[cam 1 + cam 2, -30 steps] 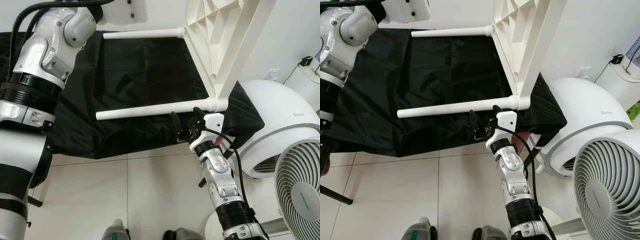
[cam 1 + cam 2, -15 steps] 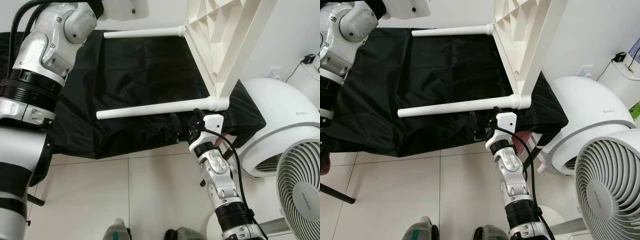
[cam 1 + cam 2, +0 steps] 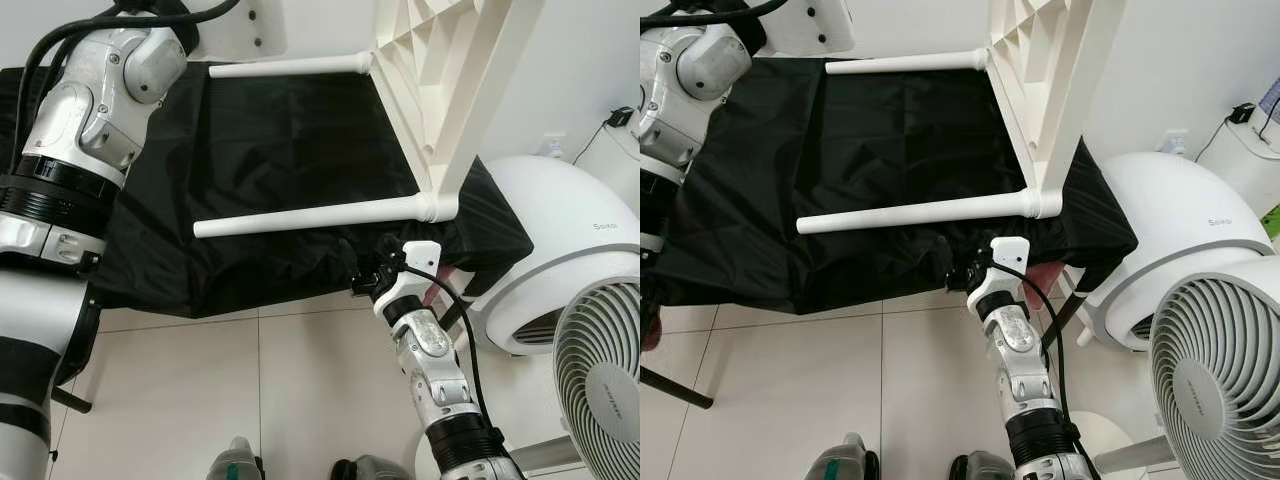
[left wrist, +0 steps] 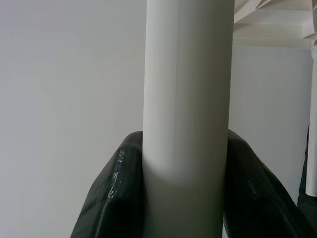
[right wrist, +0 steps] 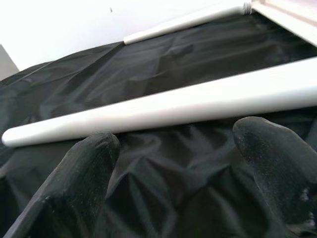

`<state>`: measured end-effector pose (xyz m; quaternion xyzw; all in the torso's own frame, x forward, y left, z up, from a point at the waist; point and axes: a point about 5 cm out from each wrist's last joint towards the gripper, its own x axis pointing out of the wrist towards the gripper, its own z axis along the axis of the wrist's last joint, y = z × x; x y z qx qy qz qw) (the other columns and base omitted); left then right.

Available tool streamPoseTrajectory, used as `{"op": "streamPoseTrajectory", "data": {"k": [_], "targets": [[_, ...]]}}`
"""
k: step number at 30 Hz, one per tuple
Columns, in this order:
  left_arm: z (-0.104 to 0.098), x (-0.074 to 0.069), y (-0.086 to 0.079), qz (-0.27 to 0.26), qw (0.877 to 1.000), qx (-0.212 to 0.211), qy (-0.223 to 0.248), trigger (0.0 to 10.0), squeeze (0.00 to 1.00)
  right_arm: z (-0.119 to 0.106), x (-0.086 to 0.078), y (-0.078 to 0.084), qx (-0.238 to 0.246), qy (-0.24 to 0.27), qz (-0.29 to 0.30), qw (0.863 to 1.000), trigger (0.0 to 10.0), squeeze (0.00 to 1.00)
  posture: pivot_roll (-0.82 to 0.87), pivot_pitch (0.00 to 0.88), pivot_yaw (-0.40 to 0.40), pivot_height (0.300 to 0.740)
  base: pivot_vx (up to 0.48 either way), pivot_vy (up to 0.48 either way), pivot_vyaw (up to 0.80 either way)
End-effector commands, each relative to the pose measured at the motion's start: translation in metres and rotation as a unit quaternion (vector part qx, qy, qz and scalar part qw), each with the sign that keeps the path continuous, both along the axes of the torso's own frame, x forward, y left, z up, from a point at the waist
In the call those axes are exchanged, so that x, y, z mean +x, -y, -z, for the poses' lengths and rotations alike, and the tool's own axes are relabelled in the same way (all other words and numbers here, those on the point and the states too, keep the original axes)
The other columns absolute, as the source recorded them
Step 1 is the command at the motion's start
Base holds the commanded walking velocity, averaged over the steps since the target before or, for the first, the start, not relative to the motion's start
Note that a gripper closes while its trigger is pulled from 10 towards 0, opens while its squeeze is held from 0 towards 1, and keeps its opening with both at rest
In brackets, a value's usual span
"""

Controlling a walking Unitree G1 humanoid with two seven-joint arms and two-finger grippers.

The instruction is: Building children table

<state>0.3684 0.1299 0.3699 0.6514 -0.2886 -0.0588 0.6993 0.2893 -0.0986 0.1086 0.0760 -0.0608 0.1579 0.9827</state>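
The children table (image 3: pixel 450 90) lies tipped on its side on the cloth-covered bench (image 3: pixel 290 130), its legs (image 3: pixel 310 214) pointing to the robot's left. The right gripper (image 3: pixel 362 281) sits just below the nearer leg, at the bench's front edge. A fan (image 3: pixel 600 375) stands on the floor (image 3: pixel 300 380) to the right.

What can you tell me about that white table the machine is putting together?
The white table looks like moulded plastic, tipped on its side so its ribbed underside faces left. Two round legs stick out sideways over a black cloth. The left gripper is clamped on another leg. The right gripper hangs open just below the nearer leg.
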Motion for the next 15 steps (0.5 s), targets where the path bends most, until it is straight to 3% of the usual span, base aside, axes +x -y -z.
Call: {"op": "streamPoseTrajectory", "data": {"k": [1,3,5,10,14,15], "targets": [[0.016,0.010,-0.026,-0.048,0.997,-0.026,-0.051,10.0,0.00,0.004,-0.004,-0.004,0.017,-0.016,-0.008,1.000,10.0,0.00,0.10,0.036,-0.010,0.740,0.000,0.000,0.00],[0.016,0.010,-0.026,-0.048,0.997,-0.026,-0.051,10.0,0.00,0.004,-0.004,-0.004,0.017,-0.016,-0.008,1.000,10.0,0.00,0.10,0.036,-0.010,0.740,0.000,0.000,0.00],[0.013,0.012,-0.045,-0.073,0.994,-0.050,-0.063,10.0,0.00,0.005,-0.004,-0.006,0.061,-0.029,-0.009,0.998,10.0,0.00,0.11,0.033,-0.012,0.740,0.000,0.000,0.00],[0.011,0.011,-0.060,-0.095,0.991,-0.060,-0.067,10.0,0.00,0.000,0.000,-0.005,0.116,-0.038,-0.007,0.993,10.0,0.00,0.11,0.037,-0.013,0.740,0.000,0.000,0.00],[0.010,0.008,-0.077,-0.121,0.988,-0.064,-0.071,10.0,0.00,-0.011,0.010,-0.003,0.200,-0.038,-0.012,0.979,10.0,0.00,0.13,0.034,-0.015,0.740,0.000,0.000,0.00],[0.010,0.008,-0.077,-0.121,0.988,-0.064,-0.071,10.0,0.00,-0.011,0.010,-0.003,0.200,-0.038,-0.012,0.979,10.0,0.00,0.13,0.034,-0.015,0.740,0.000,0.000,0.00]]}}
